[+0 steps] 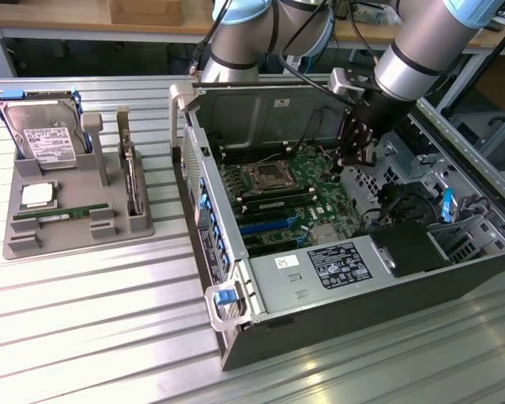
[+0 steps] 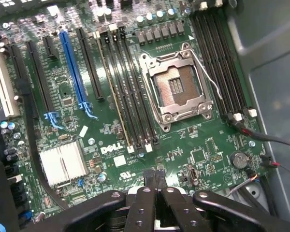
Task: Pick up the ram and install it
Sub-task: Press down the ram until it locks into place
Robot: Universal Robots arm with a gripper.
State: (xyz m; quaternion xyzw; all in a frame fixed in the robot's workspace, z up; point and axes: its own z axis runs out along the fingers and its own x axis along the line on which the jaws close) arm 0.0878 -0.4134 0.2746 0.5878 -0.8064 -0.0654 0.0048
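Observation:
The ram [image 1: 55, 216], a thin green stick, lies in a slot of the grey holder [image 1: 109, 231] on the exterior view's left, outside the computer. My gripper [image 1: 354, 156] hangs inside the open computer case [image 1: 236, 337], over the green motherboard [image 2: 193, 140] and far from the ram. In the wrist view its two fingertips [image 2: 153, 174] are pressed together with nothing between them. The long black memory slots [image 2: 130, 92] run beside the open CPU socket [image 2: 176, 87], a short way ahead of the fingertips.
The grey holder also carries a hard drive [image 1: 42, 135], a square silver CPU chip [image 1: 37, 195] and an upright card with a metal bracket [image 1: 131, 172]. Inside the case are the power supply [image 1: 320, 269], black cables [image 1: 396, 202] and a silver heatsink [image 2: 63, 162].

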